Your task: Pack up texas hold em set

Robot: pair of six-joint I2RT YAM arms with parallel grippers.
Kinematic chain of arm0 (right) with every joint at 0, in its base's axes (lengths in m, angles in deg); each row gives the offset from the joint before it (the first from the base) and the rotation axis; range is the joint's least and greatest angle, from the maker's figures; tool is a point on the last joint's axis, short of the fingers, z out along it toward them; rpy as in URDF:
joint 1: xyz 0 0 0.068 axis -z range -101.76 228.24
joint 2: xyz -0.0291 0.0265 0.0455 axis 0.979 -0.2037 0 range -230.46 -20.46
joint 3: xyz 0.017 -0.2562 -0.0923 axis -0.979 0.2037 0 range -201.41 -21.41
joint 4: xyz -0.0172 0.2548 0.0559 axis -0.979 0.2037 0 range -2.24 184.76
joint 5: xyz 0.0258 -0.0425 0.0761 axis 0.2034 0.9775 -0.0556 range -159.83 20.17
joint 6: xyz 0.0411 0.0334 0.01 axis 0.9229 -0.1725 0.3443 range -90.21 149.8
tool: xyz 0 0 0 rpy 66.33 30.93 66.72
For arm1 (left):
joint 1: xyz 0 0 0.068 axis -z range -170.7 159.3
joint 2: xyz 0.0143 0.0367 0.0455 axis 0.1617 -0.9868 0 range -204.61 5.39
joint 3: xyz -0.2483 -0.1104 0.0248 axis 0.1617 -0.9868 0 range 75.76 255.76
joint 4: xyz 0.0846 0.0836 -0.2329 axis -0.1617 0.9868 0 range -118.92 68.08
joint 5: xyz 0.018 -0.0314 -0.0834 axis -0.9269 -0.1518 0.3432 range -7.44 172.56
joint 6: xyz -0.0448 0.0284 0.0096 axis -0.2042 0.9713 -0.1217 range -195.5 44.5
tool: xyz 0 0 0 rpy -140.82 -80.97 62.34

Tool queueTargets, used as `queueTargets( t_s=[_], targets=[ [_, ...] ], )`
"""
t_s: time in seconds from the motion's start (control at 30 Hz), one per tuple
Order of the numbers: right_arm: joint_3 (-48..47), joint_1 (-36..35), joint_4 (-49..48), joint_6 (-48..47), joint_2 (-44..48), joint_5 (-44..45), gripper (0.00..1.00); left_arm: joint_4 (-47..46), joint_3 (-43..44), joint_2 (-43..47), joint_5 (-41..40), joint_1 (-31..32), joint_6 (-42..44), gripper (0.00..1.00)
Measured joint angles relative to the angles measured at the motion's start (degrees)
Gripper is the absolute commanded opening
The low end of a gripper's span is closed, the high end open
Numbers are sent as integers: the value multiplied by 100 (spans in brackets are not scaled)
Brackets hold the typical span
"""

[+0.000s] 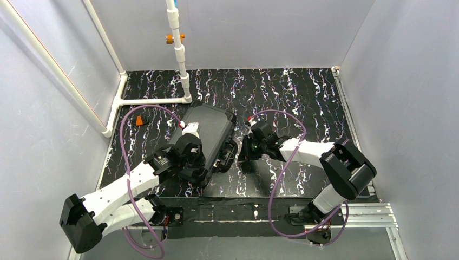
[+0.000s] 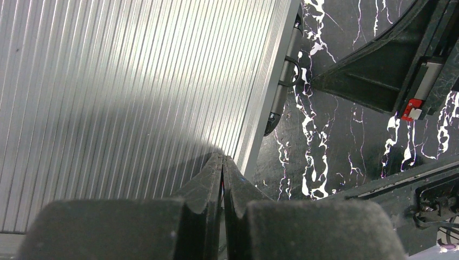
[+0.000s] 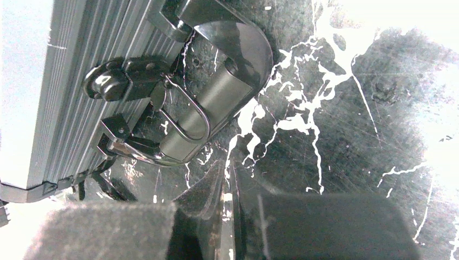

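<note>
Right gripper (image 3: 226, 179) closed, empty | handle (image 3: 216, 103) just upper left of it | case (image 1: 208, 127) long axis runs up-frame, leaning right | left gripper (image 2: 222, 162) closed over lid (image 2: 135, 97)

Left arm (image 1: 127, 184), lower left of the top view: white tubular links and blocky black joint housings. A purple cable (image 1: 128, 162) loops alongside it.

Right arm (image 1: 308, 149), lower right: same build, with a large black elbow housing. It has a second purple cable (image 1: 276, 187) and a small green light (image 1: 254, 145) on the wrist housing.

Left gripper (image 2: 223, 160), wrist view: matte black fingers (image 2: 108, 227) with a grainy surface, broad at the frame bottom and tapering to thin wedge tips.

Right gripper (image 3: 227, 168): identical dark wedge fingers, with pale scuff lines on one. A red-and-white tag (image 2: 412, 110) sits on its body, at the right edge of the left wrist view.
</note>
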Motion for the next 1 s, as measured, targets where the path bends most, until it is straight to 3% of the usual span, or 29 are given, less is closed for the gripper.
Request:
queueTargets(
  t_s=[1.0],
  targets=[
    [-901, -166, -210, 68, -651, -260, 13, -116, -63, 24, 9, -15, -79, 0]
  ],
)
